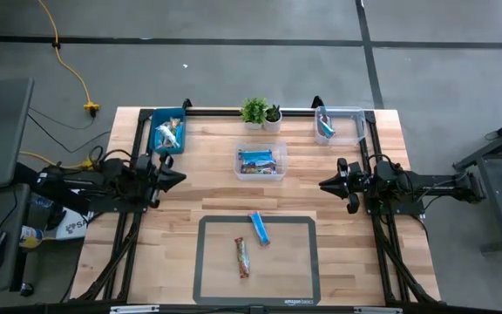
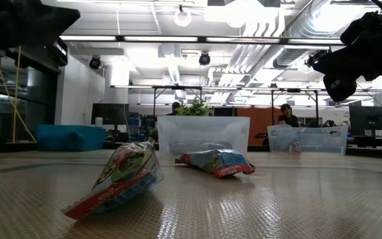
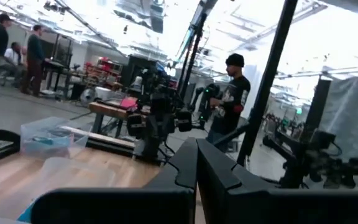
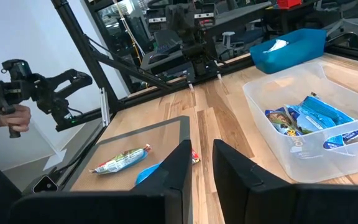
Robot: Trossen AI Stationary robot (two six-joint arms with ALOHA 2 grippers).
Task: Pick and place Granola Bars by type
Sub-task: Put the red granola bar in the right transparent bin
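Both my hands are mid-frame: left hand (image 1: 179, 177) pressed together, right hand (image 1: 324, 185) slightly parted, holding nothing. 2 Granola Bars (image 1: 251, 242) lie on the mat (image 1: 299, 262) at bottom centre, more in the clear bin (image 1: 277, 172) mid-worktop (image 1: 207, 148).

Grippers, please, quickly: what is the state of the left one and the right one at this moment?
Left gripper: closed, holding nothing, at the table's left side.
Right gripper: slightly open, a narrow gap between its fingers, holding nothing, at the table's right side.

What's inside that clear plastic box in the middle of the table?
The clear plastic box holds several light blue foil-wrapped granola bars, lying in a loose pile. How many lie underneath cannot be seen, since the top ones cover them.
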